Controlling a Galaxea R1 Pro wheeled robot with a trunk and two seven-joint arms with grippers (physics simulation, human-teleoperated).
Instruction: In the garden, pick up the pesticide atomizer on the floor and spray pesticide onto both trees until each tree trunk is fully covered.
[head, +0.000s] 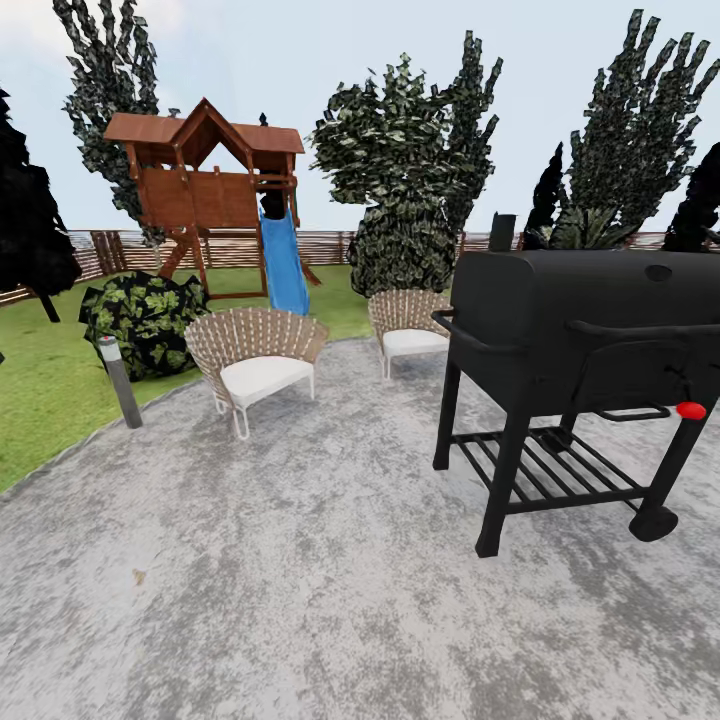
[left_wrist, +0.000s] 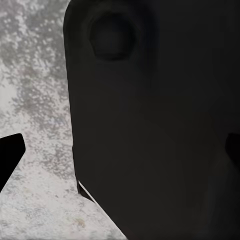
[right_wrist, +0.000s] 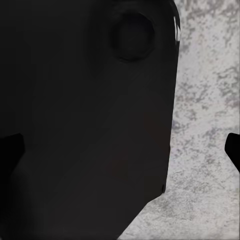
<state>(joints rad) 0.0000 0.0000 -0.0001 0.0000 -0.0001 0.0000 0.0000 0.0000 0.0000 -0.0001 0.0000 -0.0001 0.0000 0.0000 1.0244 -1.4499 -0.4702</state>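
A mottled grey paved patio is seen from the head view, with green lawn at about 9 o'clock. Going left to right: a short grey bollard lamp is planted right at the patio's edge, and a round leafy shrub sits just behind it. Further back at 11 o'clock a wooden playset with a blue slide can be made out in front of the slatted fence. Two wicker chairs with white cushions are parked near the middle, the nearer one and another behind it toward 1 o'clock. A big black barbecue grill on a wheeled stand takes up the 3 o'clock side. Dark conifers are lined up at the back.

No atomizer can be spotted here, and which trees are meant can't be told.

In both wrist views only black fingertip edges are caught ( and) over paving, beside a dark robot body part; how far either gripper is spread can't be told, nothing seen held.
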